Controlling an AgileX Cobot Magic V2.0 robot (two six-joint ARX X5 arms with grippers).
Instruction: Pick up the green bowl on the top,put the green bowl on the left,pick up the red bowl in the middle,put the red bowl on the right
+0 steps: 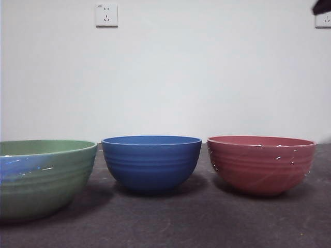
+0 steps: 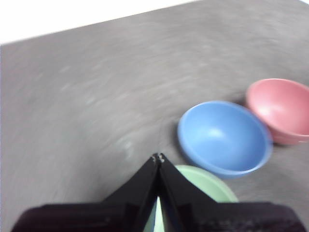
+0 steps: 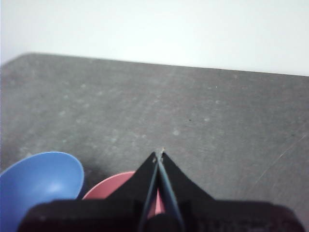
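Three ribbed bowls stand on the table (image 1: pixel 170 227): one green bowl (image 1: pixel 44 175), one blue bowl (image 1: pixel 151 161) and one red bowl (image 1: pixel 261 163). Each colour occurs once, and all three share one shape. The left wrist view counts the same three, one of each. The right wrist view shows only two of them, the blue and the red. Two wall sockets are on the wall: one white socket (image 1: pixel 106 15) toward the upper left, and a second socket (image 1: pixel 324 20) cut by the right edge. Two grippers show, one per wrist view: the left gripper (image 2: pixel 158 157) and the right gripper (image 3: pixel 158 154).
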